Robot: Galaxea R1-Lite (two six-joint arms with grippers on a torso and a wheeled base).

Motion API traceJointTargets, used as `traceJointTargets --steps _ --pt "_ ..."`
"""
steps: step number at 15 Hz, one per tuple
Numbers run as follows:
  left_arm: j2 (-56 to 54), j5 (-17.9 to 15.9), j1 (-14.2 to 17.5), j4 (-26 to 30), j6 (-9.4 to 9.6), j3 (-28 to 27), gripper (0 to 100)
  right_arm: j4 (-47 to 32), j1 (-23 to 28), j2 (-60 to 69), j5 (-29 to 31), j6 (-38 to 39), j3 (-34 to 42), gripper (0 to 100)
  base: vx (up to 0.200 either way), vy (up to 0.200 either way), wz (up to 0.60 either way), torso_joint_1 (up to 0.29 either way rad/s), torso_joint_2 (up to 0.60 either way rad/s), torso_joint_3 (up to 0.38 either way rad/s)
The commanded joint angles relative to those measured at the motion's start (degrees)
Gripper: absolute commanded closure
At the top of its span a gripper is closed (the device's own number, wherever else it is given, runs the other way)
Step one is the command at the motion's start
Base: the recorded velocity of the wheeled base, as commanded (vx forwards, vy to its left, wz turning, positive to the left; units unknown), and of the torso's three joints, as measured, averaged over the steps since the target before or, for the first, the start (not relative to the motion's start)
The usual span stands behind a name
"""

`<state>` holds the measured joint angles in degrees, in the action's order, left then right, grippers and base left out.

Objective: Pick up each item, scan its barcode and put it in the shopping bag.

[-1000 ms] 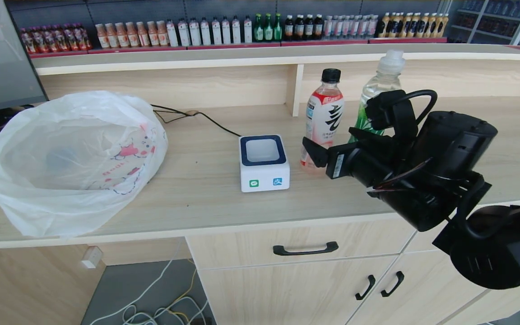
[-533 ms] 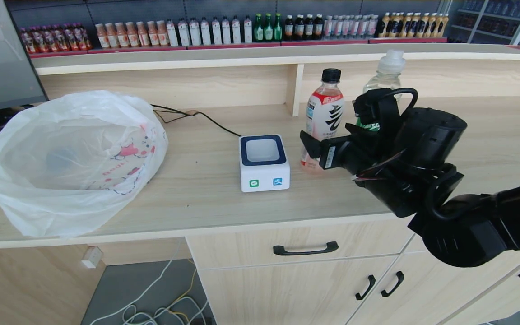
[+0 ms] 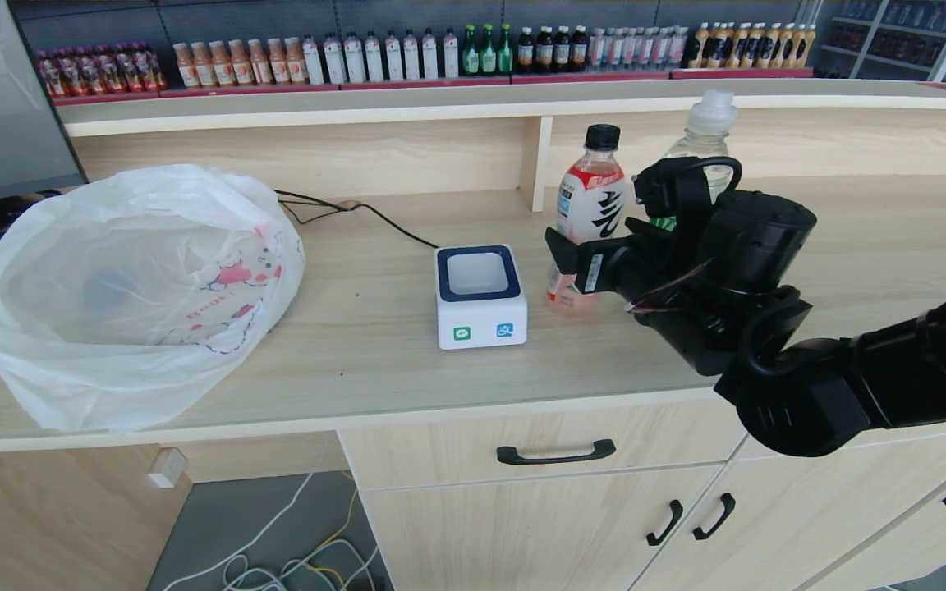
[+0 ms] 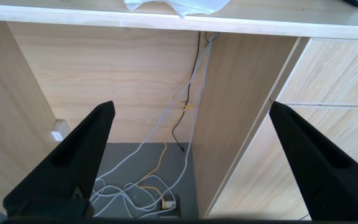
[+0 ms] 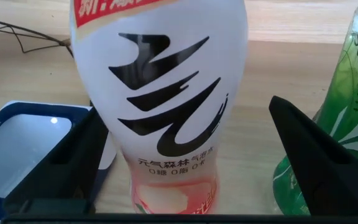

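Right gripper [image 5: 188, 180]: jaws spread wide, pink bottle [image 3: 592, 205] upright on counter [image 3: 358, 328] between them, not clamped | scanner [image 3: 479, 297] at bottle's 9 o'clock, green bottle [image 3: 699, 135] at 3 | shopping bag [image 3: 128, 287] far toward 9 | left gripper [image 4: 185, 168]: jaws wide, below counter edge.

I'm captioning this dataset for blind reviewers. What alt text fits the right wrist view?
A pink-and-white drink bottle with bold black brushstrokes stands upright on the wooden counter, close ahead of the right gripper and framed by its open black fingers. A blue-rimmed white barcode scanner sits at one side of it, a green-labelled clear bottle at the other.
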<state>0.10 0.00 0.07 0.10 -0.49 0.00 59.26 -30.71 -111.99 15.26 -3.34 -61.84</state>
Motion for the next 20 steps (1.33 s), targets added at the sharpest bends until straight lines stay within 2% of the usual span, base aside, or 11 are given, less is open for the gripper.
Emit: traceJointTargets --steps 1,8,19,20 --pt "-0.01 0.00 0.01 -0.01 -0.04 0.00 0 0.07 -0.05 -1.47 0.03 0.18 -0.91 0 0.000 0.000 0.00 0.000 0.00 0.000" --pt "-0.01 0.00 0.01 -0.01 -0.04 0.00 0 1.03 0.39 -3.76 0.03 0.88 -5.75 0 0.000 0.000 0.00 0.000 0.00 0.000" --pt "-0.01 0.00 0.01 -0.01 -0.04 0.00 0 1.12 0.39 -4.81 0.12 -0.18 -5.83 0 0.000 0.000 0.00 0.000 0.00 0.000" --pt "-0.01 0.00 0.01 -0.01 -0.04 0.00 0 1.30 0.30 -4.90 0.12 -0.35 -6.36 100 0.000 0.000 0.00 0.000 0.00 0.000"
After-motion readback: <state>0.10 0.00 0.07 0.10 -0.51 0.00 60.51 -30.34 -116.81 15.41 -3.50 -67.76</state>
